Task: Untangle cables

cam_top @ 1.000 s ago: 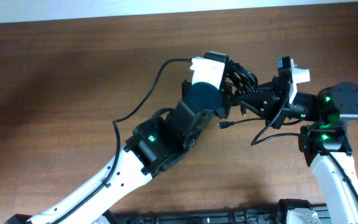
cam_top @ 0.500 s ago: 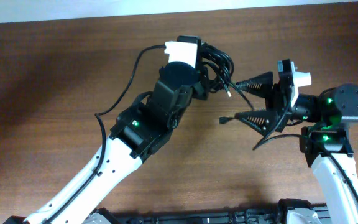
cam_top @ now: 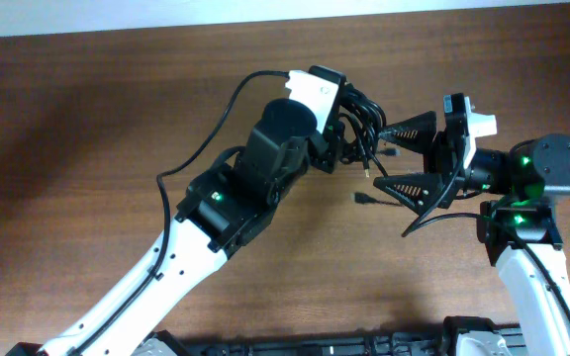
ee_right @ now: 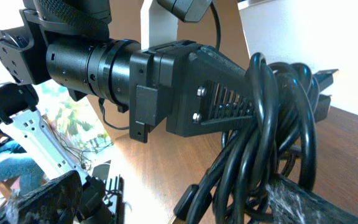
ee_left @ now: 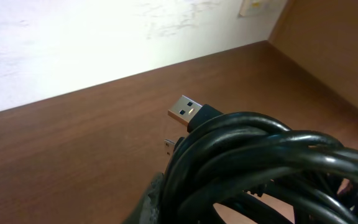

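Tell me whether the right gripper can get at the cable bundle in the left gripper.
Likely yes: the right gripper is open and faces the cable bundle, which the left gripper holds just ahead of it; nothing blocks the gap.

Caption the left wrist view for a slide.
Coiled black cables fill the lower right, a USB plug poking out above the brown table, white wall behind.

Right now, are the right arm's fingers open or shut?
Open. From overhead, the right gripper has its two fingers spread wide in a V, with the cables bunched near their tips.
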Robot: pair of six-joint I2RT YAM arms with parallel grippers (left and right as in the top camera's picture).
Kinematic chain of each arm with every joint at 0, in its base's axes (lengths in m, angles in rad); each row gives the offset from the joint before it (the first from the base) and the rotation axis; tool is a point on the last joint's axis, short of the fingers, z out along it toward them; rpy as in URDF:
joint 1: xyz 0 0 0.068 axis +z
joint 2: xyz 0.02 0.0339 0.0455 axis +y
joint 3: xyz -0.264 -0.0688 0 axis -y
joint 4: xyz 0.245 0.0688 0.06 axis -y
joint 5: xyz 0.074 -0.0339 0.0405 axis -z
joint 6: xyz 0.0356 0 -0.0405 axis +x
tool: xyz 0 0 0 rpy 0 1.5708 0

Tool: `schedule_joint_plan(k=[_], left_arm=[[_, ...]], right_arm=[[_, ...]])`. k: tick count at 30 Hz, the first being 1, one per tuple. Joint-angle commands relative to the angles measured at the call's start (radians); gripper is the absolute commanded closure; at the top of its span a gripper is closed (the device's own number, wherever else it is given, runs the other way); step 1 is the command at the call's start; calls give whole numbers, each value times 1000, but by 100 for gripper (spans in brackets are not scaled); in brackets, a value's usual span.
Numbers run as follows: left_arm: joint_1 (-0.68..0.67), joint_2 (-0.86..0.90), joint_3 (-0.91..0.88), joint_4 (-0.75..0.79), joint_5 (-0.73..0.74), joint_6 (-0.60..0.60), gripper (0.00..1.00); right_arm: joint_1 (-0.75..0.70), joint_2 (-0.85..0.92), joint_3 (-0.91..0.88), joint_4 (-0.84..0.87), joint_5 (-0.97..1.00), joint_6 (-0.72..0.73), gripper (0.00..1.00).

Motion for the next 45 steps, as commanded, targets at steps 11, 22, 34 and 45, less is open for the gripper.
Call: schedule_joint_plan(k=[11, 22, 34, 45], left_arm=[[-2, 1, 10, 14, -180, 86, 100], [-16, 1, 10, 14, -68, 149, 100], [-58, 1, 10, 48, -68, 149, 100], [-111, 1, 10, 82, -19, 149, 100]], right_arm=[[-1, -16, 3, 58, -95, -2, 6], [-1, 6, 3, 254, -66, -101, 1], [-1, 83, 3, 246, 39, -89, 2], [-1, 83, 3, 187, 59, -93, 5]])
